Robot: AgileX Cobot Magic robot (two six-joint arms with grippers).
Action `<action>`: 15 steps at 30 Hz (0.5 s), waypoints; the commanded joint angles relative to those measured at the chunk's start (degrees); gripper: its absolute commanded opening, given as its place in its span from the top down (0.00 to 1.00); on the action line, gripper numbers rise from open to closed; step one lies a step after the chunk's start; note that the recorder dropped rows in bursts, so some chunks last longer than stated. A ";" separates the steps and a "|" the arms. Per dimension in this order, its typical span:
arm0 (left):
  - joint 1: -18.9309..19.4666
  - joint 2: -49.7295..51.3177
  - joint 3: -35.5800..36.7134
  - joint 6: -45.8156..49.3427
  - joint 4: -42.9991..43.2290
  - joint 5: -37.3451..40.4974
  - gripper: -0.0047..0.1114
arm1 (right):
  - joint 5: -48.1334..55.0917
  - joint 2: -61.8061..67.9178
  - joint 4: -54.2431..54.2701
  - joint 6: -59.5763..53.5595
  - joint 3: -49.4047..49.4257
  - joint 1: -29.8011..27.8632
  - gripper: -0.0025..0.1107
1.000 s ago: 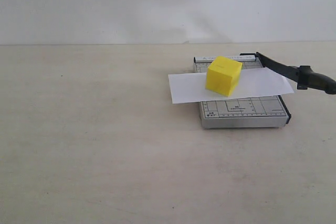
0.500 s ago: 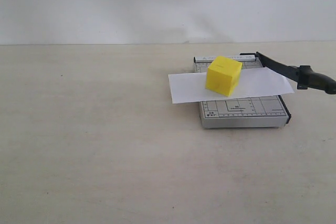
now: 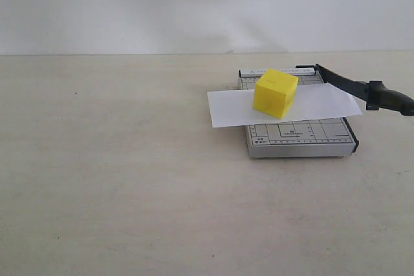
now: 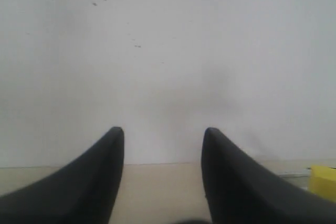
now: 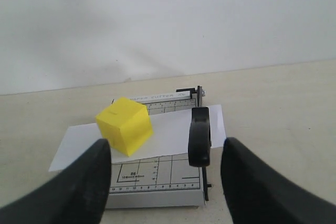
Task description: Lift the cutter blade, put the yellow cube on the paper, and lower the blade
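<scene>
A: Right pincer (image 5: 166, 141): jaws spread wide, nothing held.

B: What lies ahead of it?

A: The blade (image 5: 199, 135). Its handle sits dead ahead, in line with the gap and clear of both fingers. Its long axis runs straight away from the pincer, handle end nearest, hinge at the far edge of the board (image 5: 157, 174).

B: Left pincer (image 4: 164, 129)?

A: Spread too, and empty. It faces the wall, and the cube (image 4: 323, 181) shows only at the frame edge.

B: Cube position?

A: On the paper (image 3: 317, 105), which lies across the board on the surface (image 3: 129, 159). The blade slants up along the board's right side, handle overhanging.

B: Which arm, then?

A: The right one is judged nearer. Only the lowering looks left to do: press down on the handle.
</scene>
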 commanded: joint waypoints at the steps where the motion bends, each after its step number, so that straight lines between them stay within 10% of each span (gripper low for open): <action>1: 7.56 -0.21 0.34 0.21 -0.32 -0.63 0.57 | -2.77 -0.20 -0.28 -0.11 0.07 0.14 0.47; 9: 16.99 -0.21 0.34 0.21 -0.32 -0.63 0.57 | -8.64 -0.20 -0.28 1.82 0.07 0.14 0.47; 15: 19.26 -0.21 0.34 0.21 -0.32 -0.63 0.57 | 5.74 -0.20 -0.28 1.21 -1.65 0.03 0.46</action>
